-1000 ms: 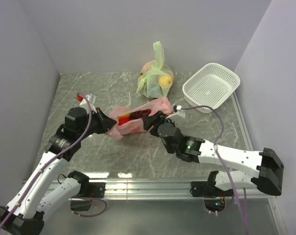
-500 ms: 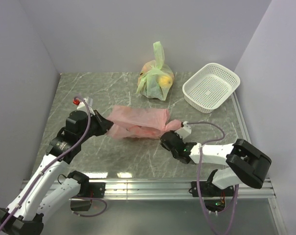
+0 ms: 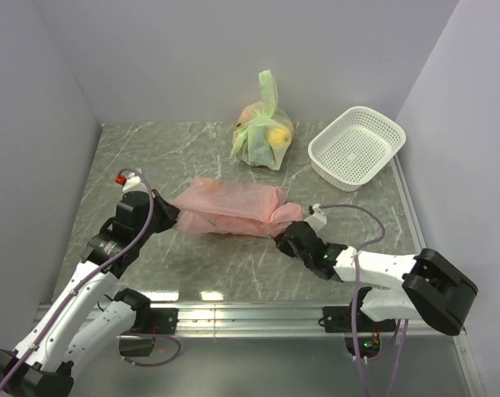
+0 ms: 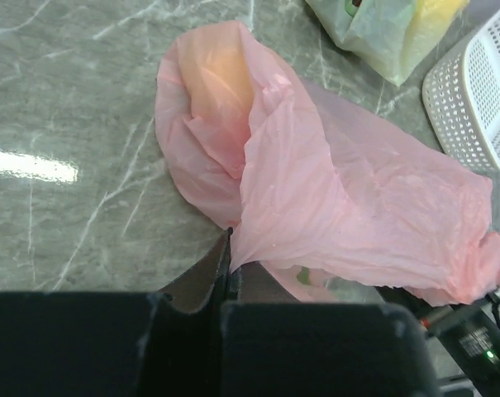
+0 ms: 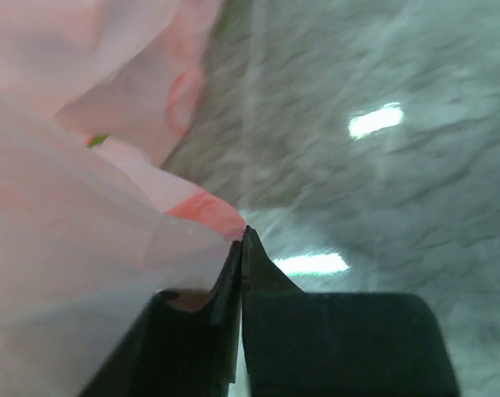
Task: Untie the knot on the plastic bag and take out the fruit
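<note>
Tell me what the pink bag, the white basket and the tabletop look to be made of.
Pink plastic bag: thin film, translucent, slightly glossy; it crinkles and folds. White basket: probably moulded rigid plastic, matte, with a perforated grid. Table: grey veined stone look, polished, mirroring lights; possibly laminate.

The plastic bag [image 3: 233,208] is thin pink film, translucent, crinkled and faintly shiny. The green bag [image 3: 264,136] is the same sort of flimsy, see-through film. The table [image 3: 150,149] looks like grey veined stone, polished enough to mirror the lights. The basket [image 3: 357,147] is dull white perforated plastic. The left gripper [image 4: 230,248] and right gripper [image 5: 243,240] have matt black fingers; the rail [image 3: 250,314] is brushed metal.
</note>
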Available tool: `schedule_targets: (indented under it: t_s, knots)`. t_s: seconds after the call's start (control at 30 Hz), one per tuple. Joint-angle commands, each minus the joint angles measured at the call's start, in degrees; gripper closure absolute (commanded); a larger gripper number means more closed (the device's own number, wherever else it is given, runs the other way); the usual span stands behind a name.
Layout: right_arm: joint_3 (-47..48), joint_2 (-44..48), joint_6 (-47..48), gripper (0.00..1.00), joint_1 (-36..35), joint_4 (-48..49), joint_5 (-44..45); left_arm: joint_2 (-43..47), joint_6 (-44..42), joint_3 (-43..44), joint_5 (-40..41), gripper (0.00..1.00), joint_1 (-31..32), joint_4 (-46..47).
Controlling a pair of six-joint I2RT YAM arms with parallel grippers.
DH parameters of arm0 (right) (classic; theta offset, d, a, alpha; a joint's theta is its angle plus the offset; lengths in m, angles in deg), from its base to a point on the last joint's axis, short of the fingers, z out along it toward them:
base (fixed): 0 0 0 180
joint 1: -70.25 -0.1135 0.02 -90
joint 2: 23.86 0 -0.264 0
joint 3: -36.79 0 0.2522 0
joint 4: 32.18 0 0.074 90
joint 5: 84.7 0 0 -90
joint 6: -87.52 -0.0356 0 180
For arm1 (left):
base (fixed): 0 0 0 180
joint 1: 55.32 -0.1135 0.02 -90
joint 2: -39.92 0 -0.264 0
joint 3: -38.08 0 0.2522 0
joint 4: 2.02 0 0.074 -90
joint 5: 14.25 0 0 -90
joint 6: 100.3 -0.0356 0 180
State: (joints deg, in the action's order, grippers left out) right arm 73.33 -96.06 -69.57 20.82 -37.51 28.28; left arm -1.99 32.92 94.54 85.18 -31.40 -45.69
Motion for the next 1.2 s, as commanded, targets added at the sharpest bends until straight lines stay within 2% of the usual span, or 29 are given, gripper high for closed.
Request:
schedule_targets:
  t_s: [0.0, 0.03, 0.1, 0.13, 0.23, 0.43, 0.57, 0.7, 0.77, 0.93, 1.0, 1.1, 1.17]
  knots:
    - [0.5, 3.8, 8.5, 0.87, 0.3, -2.0, -4.2, 1.0, 1.6, -1.2, 2.7, 0.99, 0.0, 1.9]
    - [1.6, 4.9, 13.3, 0.74, 0.2, -2.6, -5.5, 0.7, 1.4, -1.4, 1.3, 1.0, 0.0, 2.7]
    - [3.4, 9.0, 21.2, 0.59, -1.3, -6.3, -6.9, -0.1, 0.7, -1.9, -3.9, 0.99, 0.0, 6.3]
    - [5.8, 10.7, 24.2, 0.43, -2.0, -7.6, -7.0, -0.1, 0.5, -2.1, -5.5, 1.0, 0.0, 7.7]
    - [12.1, 17.0, 34.3, 0.25, -4.4, -17.4, -7.6, -0.9, -0.4, -2.0, -9.0, 0.98, 0.1, 10.2]
    - [25.0, 20.7, 48.0, 0.2, -6.3, -36.2, -8.2, -2.4, -2.3, 1.5, -10.0, 0.95, 0.1, 8.4]
    - [32.5, 21.0, 56.7, 0.19, -7.6, -41.8, -7.9, -2.7, -4.0, 3.0, -9.6, 0.95, 0.0, 6.4]
    - [35.3, 16.8, 69.7, 0.15, -7.6, -40.4, -5.3, -3.0, -4.4, 3.8, -9.6, 0.96, 0.1, 5.1]
    - [37.3, 12.1, 72.8, 0.13, -7.6, -38.9, -1.8, -2.7, -4.2, 3.7, -9.6, 0.96, 0.1, 5.0]
    - [41.2, 1.6, 79.7, 0.11, -7.4, -31.5, -1.5, -2.3, -4.4, 3.4, -9.6, 0.97, 0.1, 4.2]
    - [41.5, -1.9, 81.8, 0.11, -6.6, -28.7, 1.8, -2.2, -4.7, 3.4, -9.6, 0.97, 0.1, 3.9]
    - [42.9, -9.2, 81.7, 0.14, -3.4, -26.4, 5.5, -1.9, -5.0, 3.3, -9.6, 0.98, 0.1, 3.1]
    - [43.9, -12.8, 80.6, 0.22, -1.7, -25.7, 7.5, -1.5, -5.2, 3.4, -7.6, 0.98, 0.1, 2.1]
